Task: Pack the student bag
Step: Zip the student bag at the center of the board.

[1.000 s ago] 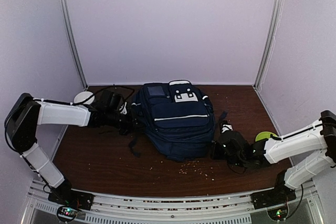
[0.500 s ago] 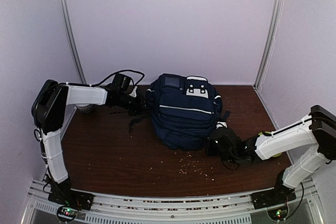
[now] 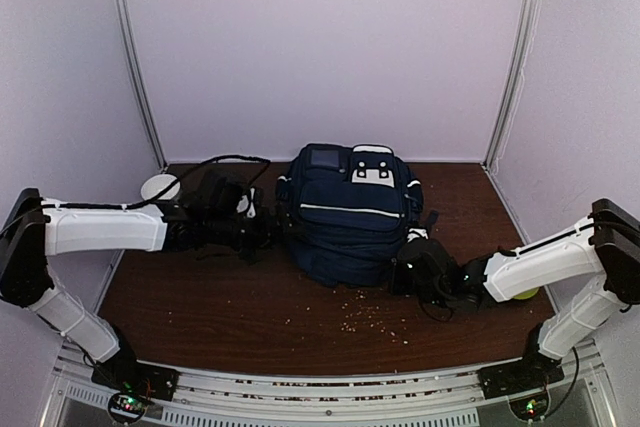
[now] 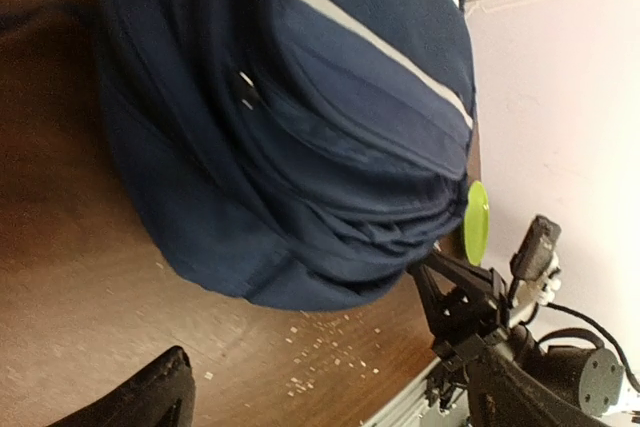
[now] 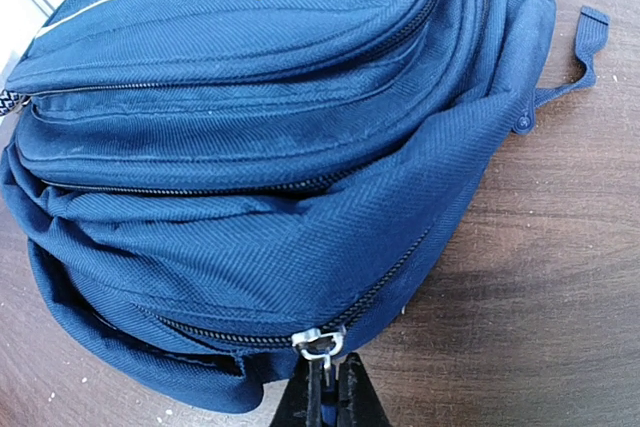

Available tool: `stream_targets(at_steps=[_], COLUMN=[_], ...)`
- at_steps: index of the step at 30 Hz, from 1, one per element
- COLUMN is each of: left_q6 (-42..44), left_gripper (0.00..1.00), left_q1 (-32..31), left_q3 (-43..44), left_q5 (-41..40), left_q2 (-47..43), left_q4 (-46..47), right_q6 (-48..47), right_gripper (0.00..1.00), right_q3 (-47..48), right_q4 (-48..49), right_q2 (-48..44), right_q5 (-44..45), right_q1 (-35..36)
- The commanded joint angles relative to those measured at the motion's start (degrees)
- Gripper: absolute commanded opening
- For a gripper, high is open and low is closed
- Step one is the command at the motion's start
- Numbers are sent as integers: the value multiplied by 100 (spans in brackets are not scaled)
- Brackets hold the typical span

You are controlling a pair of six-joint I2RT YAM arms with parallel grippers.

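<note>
The student bag (image 3: 350, 212) is found toward the back of the surface (image 3: 200, 297). The right jaws are clamped on its zipper pull (image 5: 318, 345). The left jaws are spread wide, holding nothing, beside it. Zipping is judged in hand. A steady pull along the track is called for, with the bag braced.

Pale crumbs (image 3: 375, 319) dot the brown surface (image 3: 200, 297) at lower centre. A white disc (image 3: 158, 187) lies left, a green disc (image 4: 476, 222) right.
</note>
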Motion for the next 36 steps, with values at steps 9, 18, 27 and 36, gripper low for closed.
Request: stream_targets(at_steps=[9, 18, 27, 36], left_q6=[-1239, -1329, -1225, -964], left_gripper=[92, 81, 29, 0], left_q1=[-941, -953, -752, -486], left_q3=[1560, 2118, 2267, 1527], left_q5=[-460, -318, -377, -374], left_q2=[1552, 2357, 2859, 2467], left_q4=[364, 392, 457, 789], right_q6=[-209, -276, -323, -414], right_gripper=[0, 0, 0, 0], right_q3=[-54, -74, -202, -470], right_q4=[198, 256, 325, 425], right_q2=[77, 82, 4, -318], right_q5=[-50, -190, -277, -348], right_q1=[-30, -22, 1, 145])
